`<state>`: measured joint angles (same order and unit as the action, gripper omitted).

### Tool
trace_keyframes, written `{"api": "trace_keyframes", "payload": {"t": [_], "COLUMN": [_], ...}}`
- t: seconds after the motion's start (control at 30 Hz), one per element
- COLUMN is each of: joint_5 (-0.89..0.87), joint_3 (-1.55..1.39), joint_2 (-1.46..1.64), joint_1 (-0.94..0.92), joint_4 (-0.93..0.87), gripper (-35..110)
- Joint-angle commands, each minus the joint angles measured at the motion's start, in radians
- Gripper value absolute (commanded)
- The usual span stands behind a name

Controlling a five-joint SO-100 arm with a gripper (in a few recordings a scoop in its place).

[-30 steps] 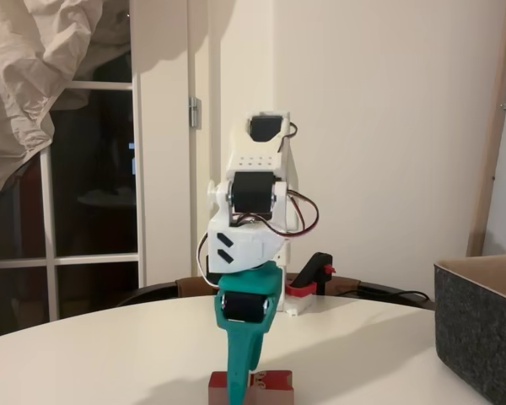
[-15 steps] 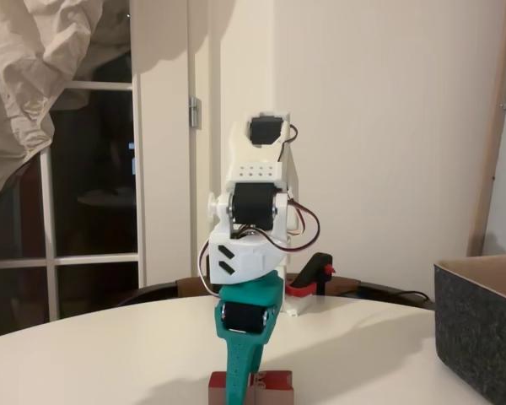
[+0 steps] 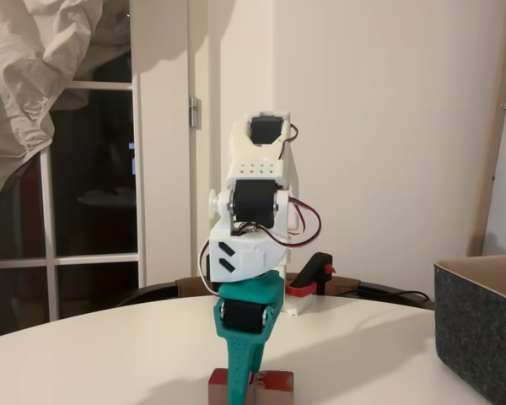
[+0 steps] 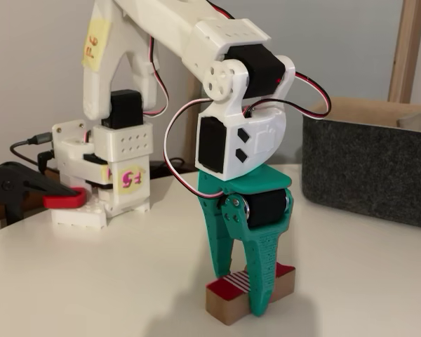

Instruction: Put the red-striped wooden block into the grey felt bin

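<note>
Gripper on block, bin off to the side.
Your gripper (image 4: 247, 291) straddles the red-striped wooden block (image 4: 228, 300) on worktop (image 4: 98, 281), fingers either side; can't tell if clenched. Grey felt bin (image 4: 365, 168) well apart.

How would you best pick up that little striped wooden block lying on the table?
From straight above, pinching its two long sides near the middle. The red-striped wooden block lies flat on the table with its striped face up, so the sides are free and the block is narrow enough to fit between the fingers. The green end effector is already straddling it that way; whether it has closed cannot be told.
</note>
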<state>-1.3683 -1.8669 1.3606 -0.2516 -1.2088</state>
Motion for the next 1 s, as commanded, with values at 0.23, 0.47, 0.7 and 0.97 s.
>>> {"api": "trace_keyframes", "payload": {"t": [0.23, 0.47, 0.7, 0.97], "joint_5": [-0.009, -0.025, -0.058, -0.098], "joint_3": [-0.002, 0.003, 0.005, 0.005], "joint_2": [0.008, 0.023, 0.095, 0.221], "joint_1": [-0.017, -0.043, -0.081, -0.115], "joint_4": [0.037, 0.064, 0.067, 0.067], "gripper": [10, 7, 6, 7]}}
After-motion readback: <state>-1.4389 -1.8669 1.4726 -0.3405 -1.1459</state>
